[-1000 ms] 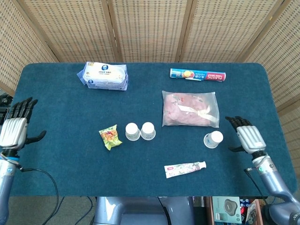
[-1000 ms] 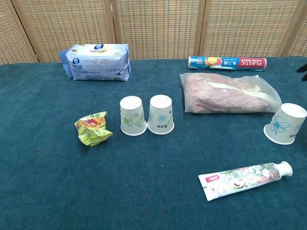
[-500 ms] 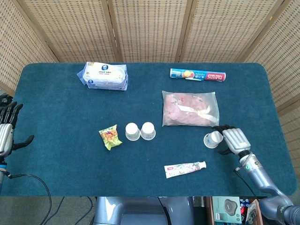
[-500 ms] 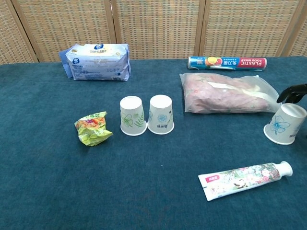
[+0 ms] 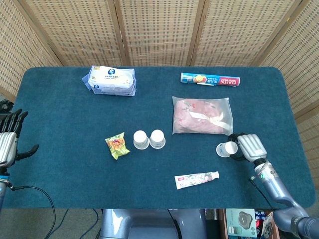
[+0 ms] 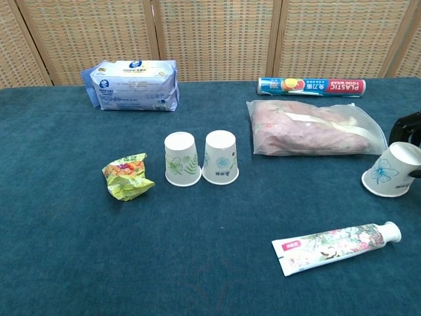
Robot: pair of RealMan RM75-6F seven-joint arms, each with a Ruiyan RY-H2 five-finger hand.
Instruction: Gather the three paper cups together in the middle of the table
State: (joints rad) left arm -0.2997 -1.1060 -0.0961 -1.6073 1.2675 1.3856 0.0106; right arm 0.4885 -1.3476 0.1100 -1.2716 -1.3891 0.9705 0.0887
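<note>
Gripping the tilted paper cup [image 5: 227, 149], the right hand [image 5: 247, 147] clamps it (left hand [image 5: 7, 141] spread, holding nothing).

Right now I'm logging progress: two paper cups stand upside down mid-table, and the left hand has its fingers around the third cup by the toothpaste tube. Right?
Not quite: the right hand, not the left, has its fingers around the third cup, as the head view shows. The left hand holds nothing at the table's left edge.

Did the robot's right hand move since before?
Yes. The right hand slid left toward the lone paper cup beside the pink bag and now wraps it; that cup is tilted.
</note>
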